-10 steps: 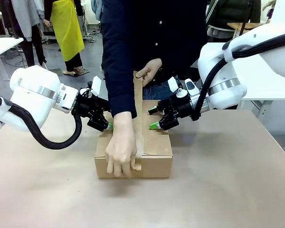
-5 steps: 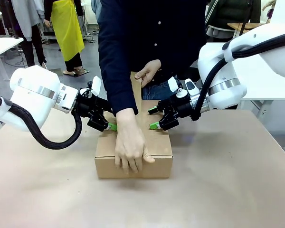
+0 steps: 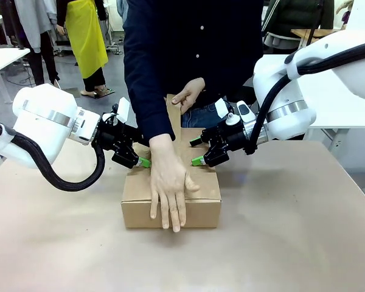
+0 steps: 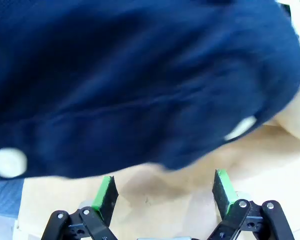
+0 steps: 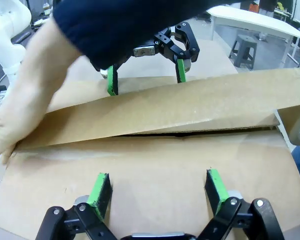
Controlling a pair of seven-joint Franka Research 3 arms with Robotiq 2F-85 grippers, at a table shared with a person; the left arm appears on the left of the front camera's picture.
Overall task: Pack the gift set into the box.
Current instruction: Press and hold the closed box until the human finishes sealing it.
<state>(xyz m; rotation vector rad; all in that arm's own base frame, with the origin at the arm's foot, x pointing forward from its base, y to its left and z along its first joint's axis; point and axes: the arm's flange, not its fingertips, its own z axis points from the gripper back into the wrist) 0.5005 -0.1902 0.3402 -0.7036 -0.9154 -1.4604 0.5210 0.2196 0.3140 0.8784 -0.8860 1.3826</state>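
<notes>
I see the brown corrugated cardboard box [image 3: 170, 198] closed at table centre, long axis 12-to-6. My left gripper [image 3: 137, 159] sits at its 10 o'clock corner, right gripper [image 3: 196, 151] at 1 o'clock, both spread, empty. Person's hand [image 3: 169, 188], nearest, now lies flat, fingers over the front edge, earlier curled; brown tape strip [image 3: 174, 115] runs up.

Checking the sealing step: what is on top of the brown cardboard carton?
On the brown cardboard carton lie a person's hand and a brown tape strip. Its flaps are shut, hiding the inside.
</notes>
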